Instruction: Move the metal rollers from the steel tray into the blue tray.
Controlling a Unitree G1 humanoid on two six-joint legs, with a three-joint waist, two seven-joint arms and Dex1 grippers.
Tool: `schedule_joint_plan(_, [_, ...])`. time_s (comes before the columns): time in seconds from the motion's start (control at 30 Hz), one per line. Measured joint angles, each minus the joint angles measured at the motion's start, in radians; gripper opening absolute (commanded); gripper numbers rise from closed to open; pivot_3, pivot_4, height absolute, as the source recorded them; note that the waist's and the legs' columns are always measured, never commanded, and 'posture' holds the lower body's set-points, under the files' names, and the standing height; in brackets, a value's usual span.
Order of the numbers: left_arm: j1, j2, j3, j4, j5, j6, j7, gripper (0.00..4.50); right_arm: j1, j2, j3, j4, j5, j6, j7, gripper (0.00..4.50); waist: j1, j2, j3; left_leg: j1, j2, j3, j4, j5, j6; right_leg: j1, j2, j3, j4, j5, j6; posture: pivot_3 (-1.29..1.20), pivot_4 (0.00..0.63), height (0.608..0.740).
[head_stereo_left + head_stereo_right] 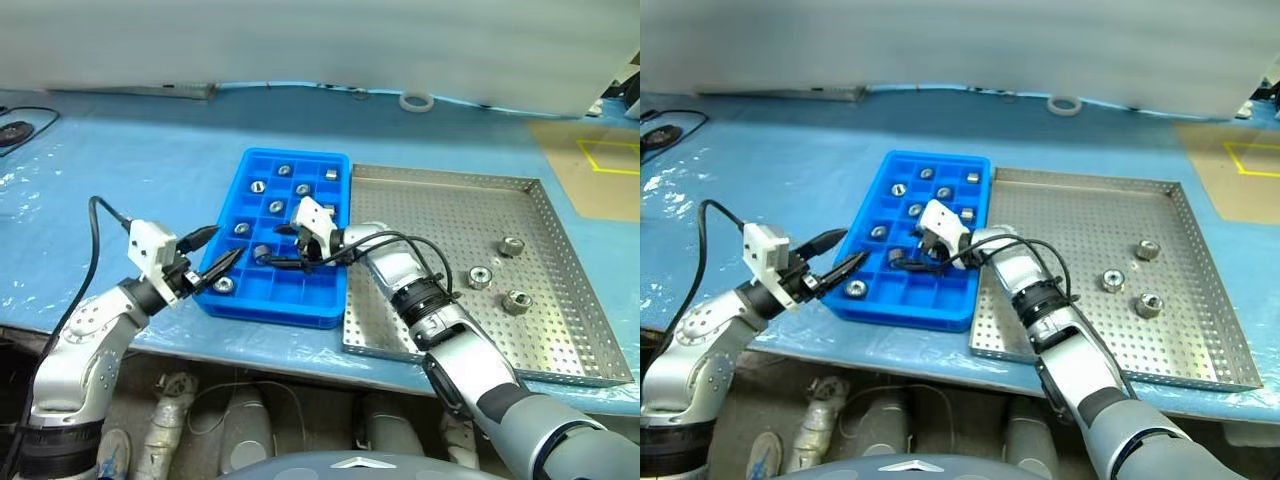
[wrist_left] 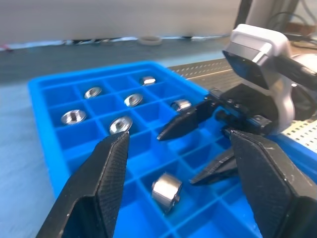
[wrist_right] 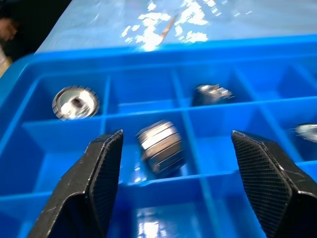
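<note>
The blue tray (image 1: 296, 153) lies left of the steel tray (image 1: 440, 215) on the blue-covered table. Three metal rollers (image 1: 480, 277) rest at the right of the steel tray's perforated floor. Several more sit in the blue tray's compartments. My right gripper (image 1: 277, 246) reaches across from the steel tray and hovers open over the blue tray's near rows. A roller (image 3: 159, 146) lies loose in the compartment between its fingers, touching neither. My left gripper (image 1: 217, 255) is open at the blue tray's near left corner, with another roller (image 2: 166, 191) in a compartment below it.
A white tape ring (image 1: 416, 101) lies at the table's far edge. A black cable (image 1: 20, 125) sits at the far left. A brown sheet with yellow tape lines (image 1: 600, 160) lies to the right of the steel tray. Both trays sit close to the table's near edge.
</note>
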Motion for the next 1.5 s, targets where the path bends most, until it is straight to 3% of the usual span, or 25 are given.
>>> schedule_joint_plan(0.17, [-0.157, -0.040, -0.116, 0.095, 0.019, -0.001, -0.047, 3.41, 0.031, -0.098, -0.143, -0.131, 0.097, 0.057, -0.021, 3.67, -0.010, 0.000, 0.001, 0.002, 0.000, 0.002, 0.000, 0.000, 0.000, 0.001, 0.001, 0.003, 0.000, 0.000, 0.000, -0.24, 0.150, 0.740])
schedule_joint_plan(0.27, [-0.276, -0.093, -0.196, 0.234, 0.063, -0.016, -0.077, 3.41, 0.124, -0.178, -0.253, -0.282, 0.167, 0.137, -0.063, 3.67, -0.023, 0.000, 0.001, 0.003, 0.000, 0.002, 0.000, 0.000, 0.000, 0.002, 0.003, 0.005, -0.001, 0.000, 0.000, -0.29, 0.150, 0.740])
schedule_joint_plan(0.4, [-0.414, -0.167, -0.262, 0.398, 0.106, -0.059, -0.128, 3.41, 0.248, -0.275, -0.357, -0.445, 0.210, 0.223, -0.133, 3.67, -0.060, -0.001, 0.002, 0.005, 0.000, 0.005, 0.000, 0.000, 0.000, 0.001, 0.006, 0.010, -0.001, 0.000, 0.000, -0.42, 0.150, 0.740])
schedule_joint_plan(0.6, [-0.558, -0.260, -0.306, 0.616, 0.182, -0.169, -0.167, 3.41, 0.410, -0.333, -0.455, -0.601, 0.227, 0.309, -0.266, 3.67, -0.116, -0.001, 0.002, 0.008, 0.001, 0.013, 0.000, -0.001, 0.002, -0.002, 0.006, 0.017, -0.001, 0.000, 0.000, -0.51, 0.150, 0.740])
schedule_joint_plan(0.8, [-0.652, -0.348, -0.336, 0.788, 0.238, -0.270, -0.207, 3.41, 0.509, -0.360, -0.459, -0.655, 0.211, 0.407, -0.362, 3.67, -0.152, -0.002, 0.003, 0.006, 0.000, 0.019, 0.005, -0.005, 0.008, -0.004, 0.006, 0.023, -0.002, 0.001, 0.001, -0.55, 0.150, 0.740])
schedule_joint_plan(1.07, [-0.789, -0.452, -0.364, 0.996, 0.314, -0.378, -0.237, 3.41, 0.529, -0.388, -0.447, -0.663, 0.186, 0.470, -0.433, 3.67, -0.182, -0.003, 0.004, 0.005, -0.001, 0.022, 0.008, -0.008, 0.011, -0.004, 0.005, 0.023, -0.005, 0.001, 0.002, -0.60, 0.150, 0.740])
schedule_joint_plan(1.5, [-0.845, -0.514, -0.356, 1.150, 0.357, -0.457, -0.285, 3.41, 0.683, -0.424, -0.567, -0.996, 0.483, 0.497, -0.303, 3.67, -0.240, -0.002, 0.004, 0.002, -0.002, 0.025, 0.008, -0.015, 0.019, 0.000, 0.004, 0.021, -0.019, 0.003, 0.006, -0.67, 0.150, 0.740])
